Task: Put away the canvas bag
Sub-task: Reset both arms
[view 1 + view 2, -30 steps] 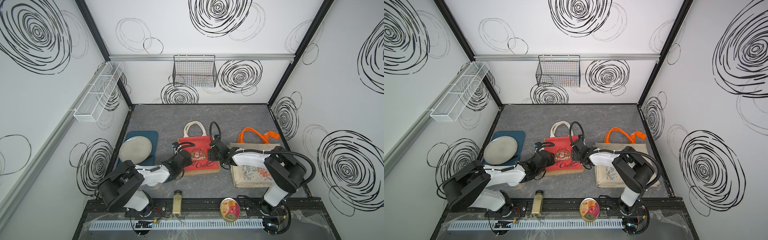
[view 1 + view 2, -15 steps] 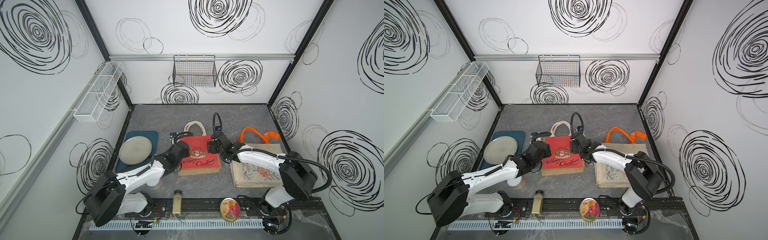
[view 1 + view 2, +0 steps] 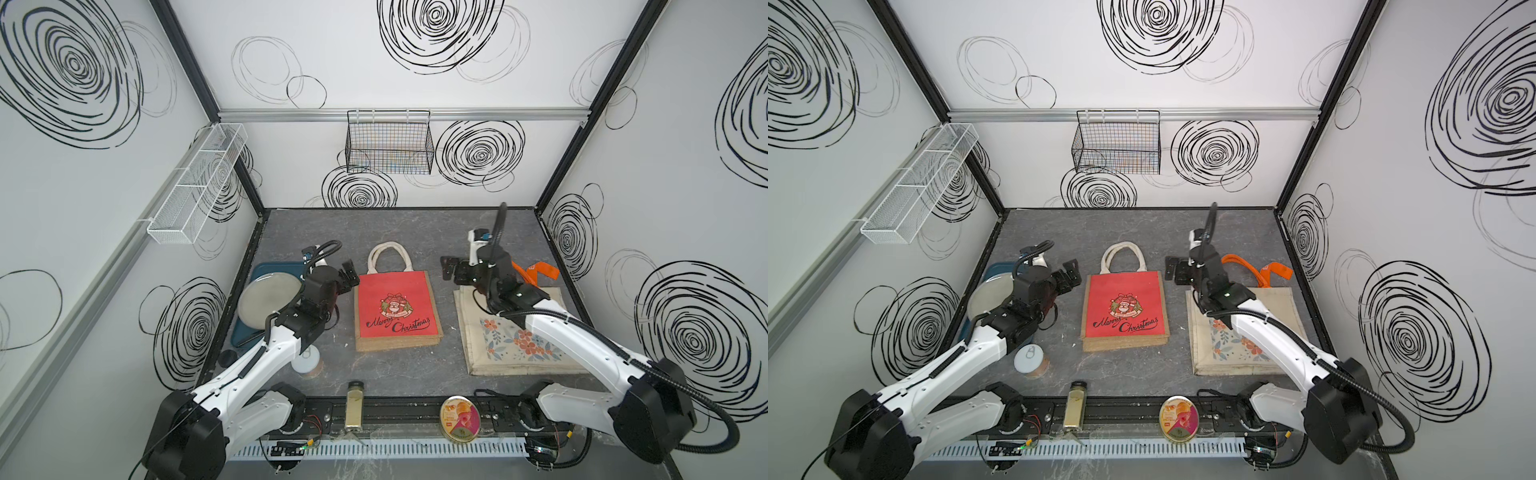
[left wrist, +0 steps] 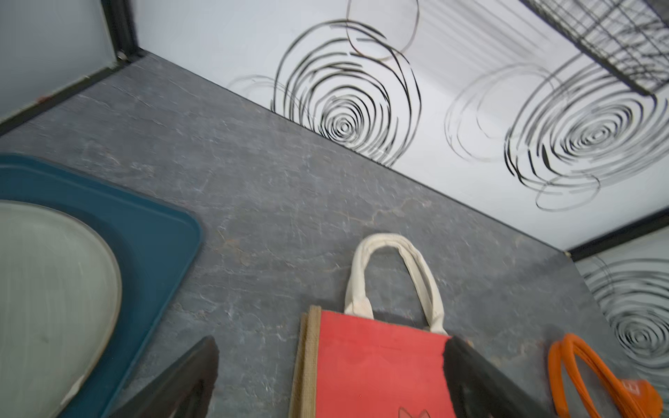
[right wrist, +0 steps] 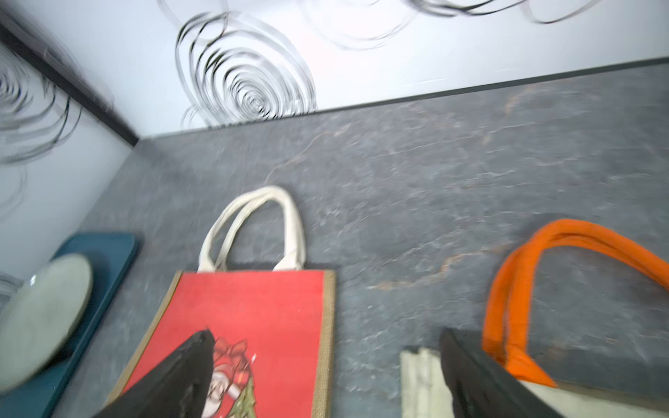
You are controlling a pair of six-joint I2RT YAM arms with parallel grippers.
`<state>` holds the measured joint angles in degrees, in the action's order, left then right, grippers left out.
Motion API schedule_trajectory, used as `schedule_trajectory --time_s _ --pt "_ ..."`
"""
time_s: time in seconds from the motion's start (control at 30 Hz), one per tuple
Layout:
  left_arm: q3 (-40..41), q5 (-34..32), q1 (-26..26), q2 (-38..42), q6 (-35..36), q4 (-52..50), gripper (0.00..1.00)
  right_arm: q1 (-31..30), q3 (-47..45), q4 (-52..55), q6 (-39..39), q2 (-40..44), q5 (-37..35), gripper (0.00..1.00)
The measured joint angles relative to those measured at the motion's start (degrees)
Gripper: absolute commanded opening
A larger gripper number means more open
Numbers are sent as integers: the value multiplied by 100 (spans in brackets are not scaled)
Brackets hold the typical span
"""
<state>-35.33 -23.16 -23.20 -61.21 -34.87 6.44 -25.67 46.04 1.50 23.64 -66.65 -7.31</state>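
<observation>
The canvas bag point(image 3: 395, 311) point(image 3: 1123, 311) is red with a Christmas print and cream handles. It lies flat in the middle of the grey floor, handles toward the back wall. My left gripper point(image 3: 350, 275) point(image 3: 1073, 272) hovers open just off the bag's far left corner, holding nothing. In the left wrist view the gripper point(image 4: 331, 347) straddles that corner of the bag point(image 4: 376, 369) from above. My right gripper point(image 3: 446, 269) point(image 3: 1170, 270) stands open and empty to the right of the bag. In the right wrist view the gripper point(image 5: 327, 336) looks over the bag point(image 5: 260, 318).
A beige floral bag point(image 3: 511, 340) with orange handles point(image 5: 543, 253) lies under the right arm. A blue tray point(image 3: 245, 334) holding a plate point(image 3: 270, 299) sits left. A can point(image 3: 305, 361), spice jar point(image 3: 354, 405) and round tin point(image 3: 461, 417) stand near the front. A black wire basket point(image 3: 388, 143) hangs on the back wall and a white mesh shelf point(image 3: 199, 183) on the left wall.
Both grippers have opened wide and drawn away from the red bag's sides, the left one leftward and the right one rightward and back. The bag now lies flat and free.
</observation>
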Motion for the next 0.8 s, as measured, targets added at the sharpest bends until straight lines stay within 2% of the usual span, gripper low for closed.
schedule_trajectory --time_s 0.1,0.33,0.47,0.53,0.63,0.8 --pt "90 -461 125 -190 341 420 99 857 -601 -461 -127 348 55 100" --pt "166 -1014 457 -236 1126 669 99 1259 -1429 -841 -1147 1204 -597 100" --pt "726 -1333 789 -136 1694 1335 99 2146 -2092 -1438 -1462 1572 -654 100" --pt "997 -1462 957 -247 1950 1665 99 2544 -2636 -1982 -1486 1578 -616 100" --pt "1541 -1554 1062 -643 2481 2798 99 2879 -3425 -2739 -1515 1357 -424 100" --pt "2096 -1320 1154 -1827 3198 4588 99 3025 -3434 -3397 -1521 442 -22 100"
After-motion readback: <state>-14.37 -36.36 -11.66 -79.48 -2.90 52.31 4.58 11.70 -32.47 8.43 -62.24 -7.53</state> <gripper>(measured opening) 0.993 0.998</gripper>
